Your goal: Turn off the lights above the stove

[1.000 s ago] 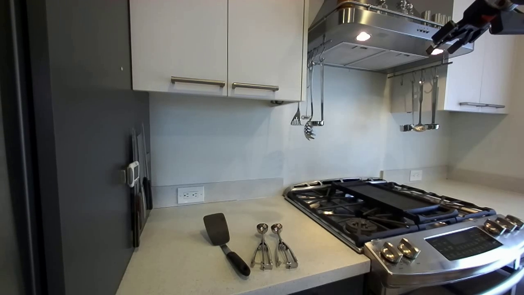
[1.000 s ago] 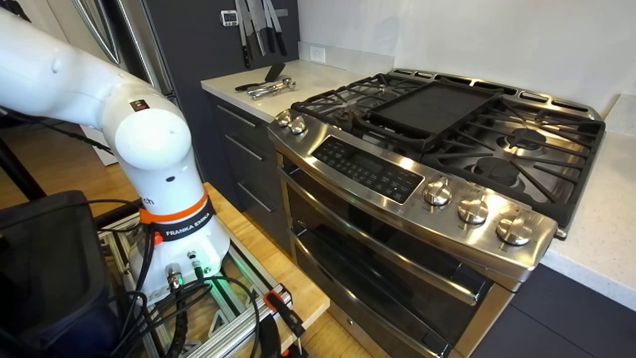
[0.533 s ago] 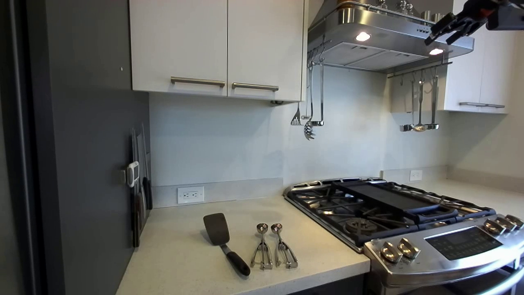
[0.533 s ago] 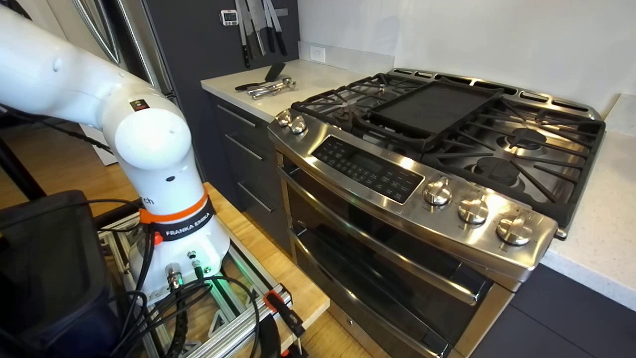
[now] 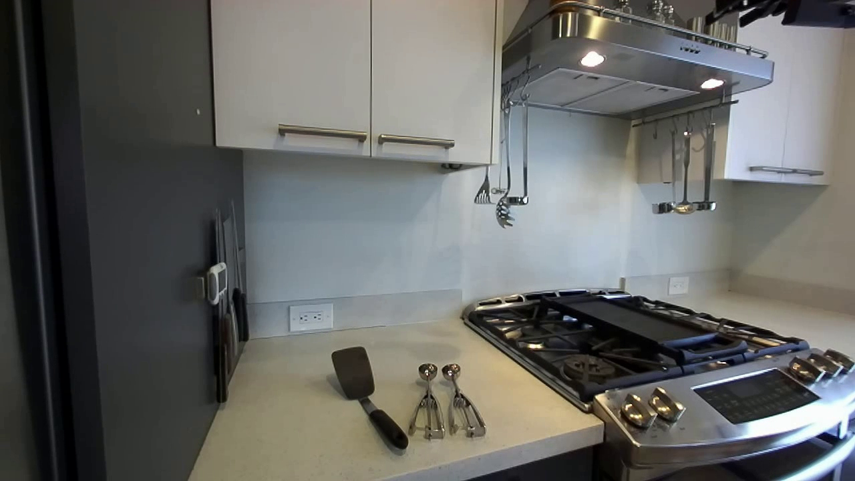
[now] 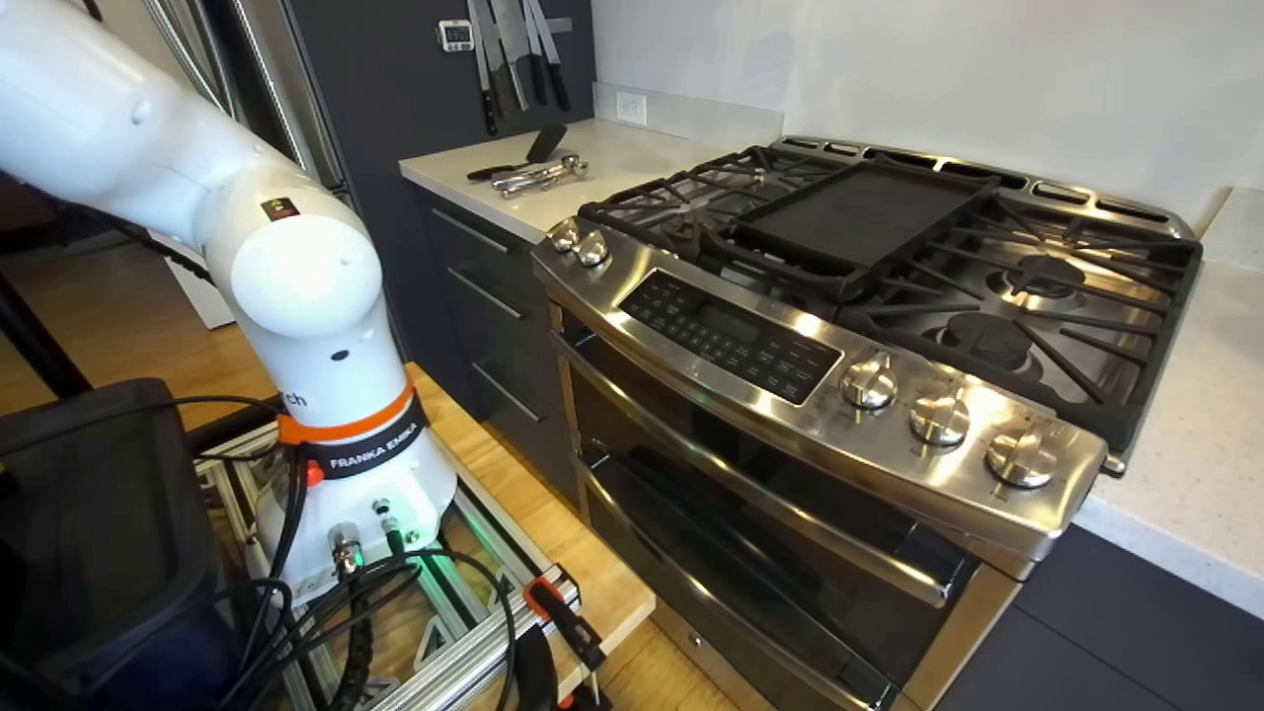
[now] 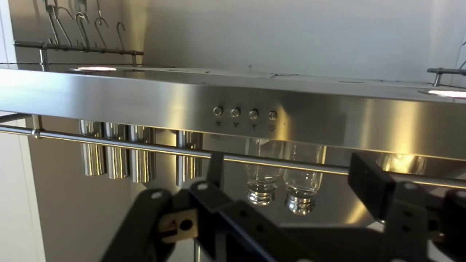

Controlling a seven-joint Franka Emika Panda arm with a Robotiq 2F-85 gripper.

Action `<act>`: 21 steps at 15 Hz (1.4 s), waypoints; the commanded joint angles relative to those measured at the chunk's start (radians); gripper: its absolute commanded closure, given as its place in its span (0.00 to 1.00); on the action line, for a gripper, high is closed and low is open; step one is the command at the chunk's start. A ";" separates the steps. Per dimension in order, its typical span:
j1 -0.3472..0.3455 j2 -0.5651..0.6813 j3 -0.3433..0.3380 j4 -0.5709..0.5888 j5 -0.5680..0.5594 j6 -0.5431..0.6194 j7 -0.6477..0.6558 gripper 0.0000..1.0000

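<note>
Spread wide and holding nothing, the gripper (image 7: 291,173) hangs before the steel hood (image 5: 641,37), clear of its four front buttons (image 7: 253,114). Both lights (image 5: 592,59) glow on the hood's underside, over the stove (image 6: 820,434). Beside that stove I see a pale counter (image 5: 521,401), where a black spatula (image 5: 357,384) lies near two metal scoops (image 5: 427,399); white cabinets (image 5: 294,73) hang above it. Along the hood's top edge runs a metal rail (image 7: 164,149), with glass shakers (image 7: 262,178) and steel canisters (image 7: 116,163) standing behind it, and utensils (image 5: 687,167) dangle from bars (image 7: 109,50) at either side.

2 lamps (image 5: 592,59) lit, glare on steel hood (image 7: 233,94), pincer (image 7: 289,171) blurred
</note>
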 commanded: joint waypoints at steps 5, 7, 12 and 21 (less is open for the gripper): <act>0.072 0.095 -0.039 0.054 0.124 0.066 -0.036 0.74; 0.074 0.114 -0.043 0.068 0.137 0.068 -0.045 0.89; 0.071 0.156 -0.058 0.103 0.142 0.068 -0.066 1.00; 0.073 0.200 -0.081 0.150 0.159 0.071 -0.113 1.00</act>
